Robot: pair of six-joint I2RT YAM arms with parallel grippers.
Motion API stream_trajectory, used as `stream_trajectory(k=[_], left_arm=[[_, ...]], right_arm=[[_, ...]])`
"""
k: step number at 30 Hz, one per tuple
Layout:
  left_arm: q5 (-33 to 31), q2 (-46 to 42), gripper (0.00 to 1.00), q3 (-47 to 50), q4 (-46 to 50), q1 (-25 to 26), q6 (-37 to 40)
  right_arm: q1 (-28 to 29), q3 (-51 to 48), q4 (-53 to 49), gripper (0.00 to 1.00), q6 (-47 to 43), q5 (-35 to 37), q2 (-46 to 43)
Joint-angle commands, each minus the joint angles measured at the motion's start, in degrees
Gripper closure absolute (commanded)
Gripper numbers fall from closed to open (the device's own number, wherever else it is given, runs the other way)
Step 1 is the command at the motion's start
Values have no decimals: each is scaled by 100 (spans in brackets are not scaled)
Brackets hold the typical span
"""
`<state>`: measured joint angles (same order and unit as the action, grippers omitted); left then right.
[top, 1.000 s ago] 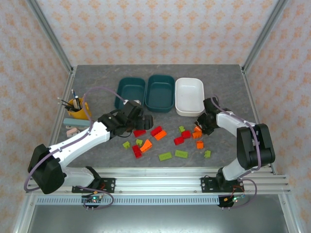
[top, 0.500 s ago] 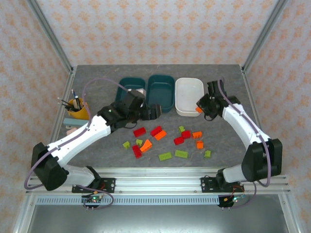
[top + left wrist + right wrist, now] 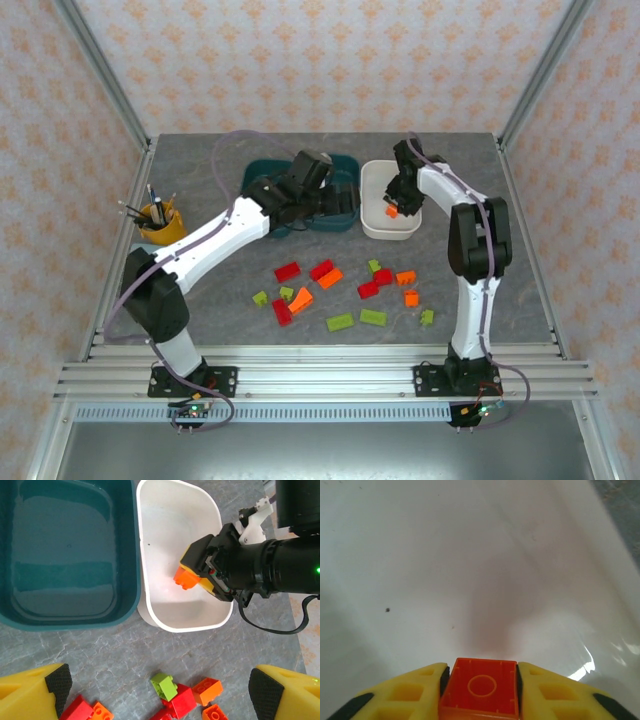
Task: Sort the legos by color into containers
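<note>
Over the white tray (image 3: 400,180) hangs the right gripper (image 3: 393,208), clamped on an orange lego (image 3: 186,578). By the neighbouring teal tray (image 3: 65,530) the left gripper (image 3: 342,200) hovers, fingers (image 3: 30,692) spread wide. That orange lego looks squarish, with no clear long axis, its ringed face toward the wrist camera.

Yellow cup (image 3: 160,226) upright at 9 o'clock on table, near left edge. Pens (image 3: 152,196) standing in it, splayed toward 10 and 1. Grey marbled tabletop (image 3: 215,312), also under left wrist view (image 3: 110,655). Aluminium rail (image 3: 320,376) across 6 o'clock edge. Slanted metal posts (image 3: 104,70) at 10 and 2. Peach patterned wall panels (image 3: 320,60) round 9 through 12 to 3.
</note>
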<state>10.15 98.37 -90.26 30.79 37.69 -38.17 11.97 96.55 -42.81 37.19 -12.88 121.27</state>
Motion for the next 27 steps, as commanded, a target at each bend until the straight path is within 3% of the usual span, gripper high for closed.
stream_trajectory(k=[1, 6, 11, 19, 24, 27], left_arm=[[94, 123, 6, -382, 309, -43, -67], [-72, 25, 7, -313, 517, -60, -72], [-504, -579, 7, 274, 983, -204, -442], [-911, -2124, 10, 2043, 2044, -358, -944], [-994, -2953, 15, 3235, 2333, -406, -1563], [-916, -3280, 17, 3824, 2136, -422, -2097]], right_arm=[[21, 518, -517, 57, -69, 86, 177], [98, 856, -740, 44, -251, 218, -17], [330, 573, -668, 44, -543, 429, -1043], [1672, -2412, 1399, 39, -1535, 351, -3930], [2712, -4288, 2749, 36, -1844, 312, -5116], [3163, -4887, 3187, 34, -2016, 122, -5316]])
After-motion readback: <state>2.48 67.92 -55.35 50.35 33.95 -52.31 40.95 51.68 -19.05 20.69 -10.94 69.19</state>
